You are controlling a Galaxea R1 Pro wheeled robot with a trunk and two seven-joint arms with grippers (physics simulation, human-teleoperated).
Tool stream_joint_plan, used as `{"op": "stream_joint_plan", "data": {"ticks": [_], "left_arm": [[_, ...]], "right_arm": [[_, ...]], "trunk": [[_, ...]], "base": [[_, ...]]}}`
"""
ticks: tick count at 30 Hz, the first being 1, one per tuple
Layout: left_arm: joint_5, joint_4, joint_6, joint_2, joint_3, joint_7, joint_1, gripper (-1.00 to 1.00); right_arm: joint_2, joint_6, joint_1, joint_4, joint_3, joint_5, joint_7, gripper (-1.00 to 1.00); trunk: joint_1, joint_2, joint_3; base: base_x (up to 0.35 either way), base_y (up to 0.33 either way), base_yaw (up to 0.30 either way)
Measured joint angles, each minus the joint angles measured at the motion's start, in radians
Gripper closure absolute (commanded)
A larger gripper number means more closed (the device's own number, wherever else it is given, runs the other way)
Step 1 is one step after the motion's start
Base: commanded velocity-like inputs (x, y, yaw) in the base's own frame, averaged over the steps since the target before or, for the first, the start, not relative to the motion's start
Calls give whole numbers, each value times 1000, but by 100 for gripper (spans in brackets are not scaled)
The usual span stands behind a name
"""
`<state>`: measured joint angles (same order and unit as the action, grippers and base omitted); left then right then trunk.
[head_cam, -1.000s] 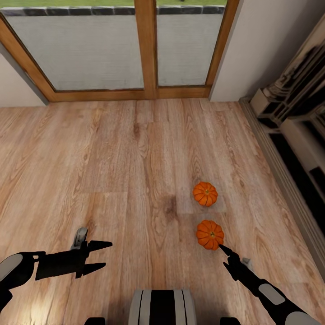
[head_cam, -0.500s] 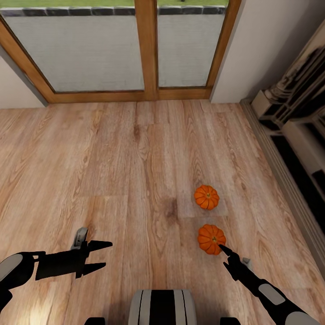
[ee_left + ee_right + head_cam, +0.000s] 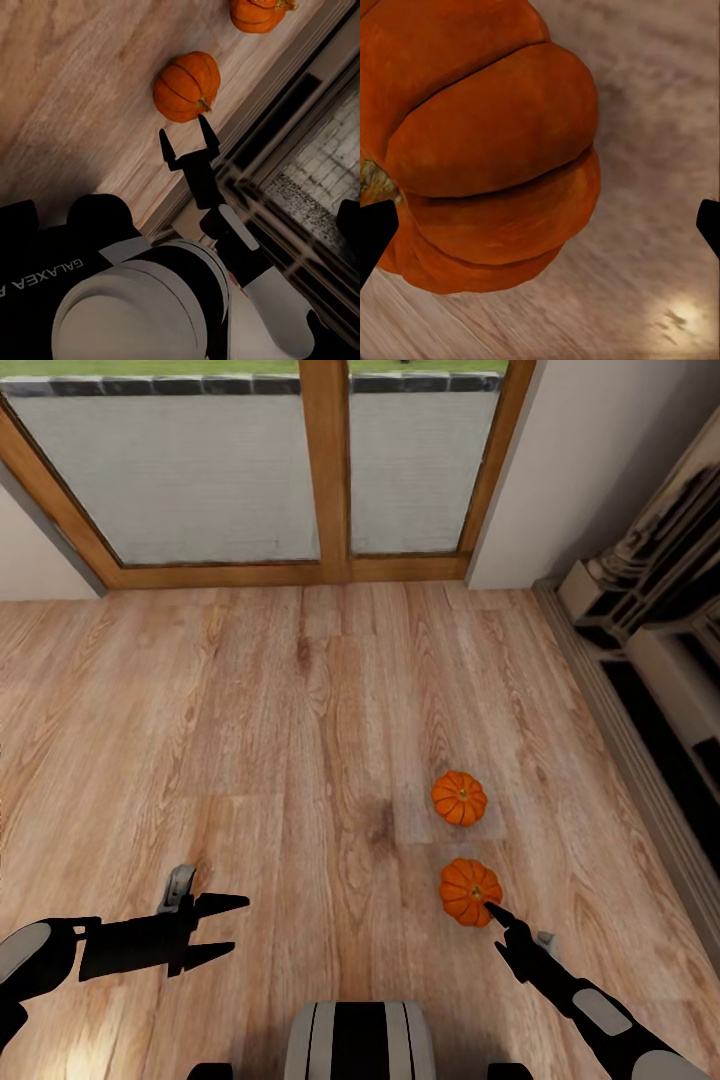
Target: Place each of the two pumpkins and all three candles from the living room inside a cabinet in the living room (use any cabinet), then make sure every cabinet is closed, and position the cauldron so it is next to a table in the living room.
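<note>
With its fingers spread wide and nothing held, the right gripper (image 3: 492,908) is poised at the nearer pumpkin (image 3: 469,891) on the wooden floor (image 3: 280,740), a closing grasp being judged next, while the farther pumpkin (image 3: 459,798) lies just beyond, toward the window (image 3: 330,460).

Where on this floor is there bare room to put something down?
Bare boards run from the glass doors to the left gripper. It is crowded by the two pumpkins, where the right gripper sits near the fireplace.
</note>
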<state>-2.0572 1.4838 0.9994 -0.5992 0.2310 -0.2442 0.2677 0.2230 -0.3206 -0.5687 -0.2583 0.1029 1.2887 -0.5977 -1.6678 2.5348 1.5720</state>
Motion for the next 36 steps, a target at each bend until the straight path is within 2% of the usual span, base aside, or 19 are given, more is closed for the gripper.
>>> {"op": "stream_joint_plan", "data": {"ticks": [14,27,36], "left_arm": [[1,-1,0,0,0,0,0,-100],[2,-1,0,0,0,0,0,-100],[2,-1,0,0,0,0,0,-100]], "right_arm": [[0,0,0,0,2,-1,3,-100],[0,0,0,0,2,-1,3,-100],[-1,0,0,0,2,-2,3,-100]], "trunk": [[0,0,0],[0,0,0],[0,0,0]], "base": [[-46,47,0],[164,45,0],[27,0,0]]}}
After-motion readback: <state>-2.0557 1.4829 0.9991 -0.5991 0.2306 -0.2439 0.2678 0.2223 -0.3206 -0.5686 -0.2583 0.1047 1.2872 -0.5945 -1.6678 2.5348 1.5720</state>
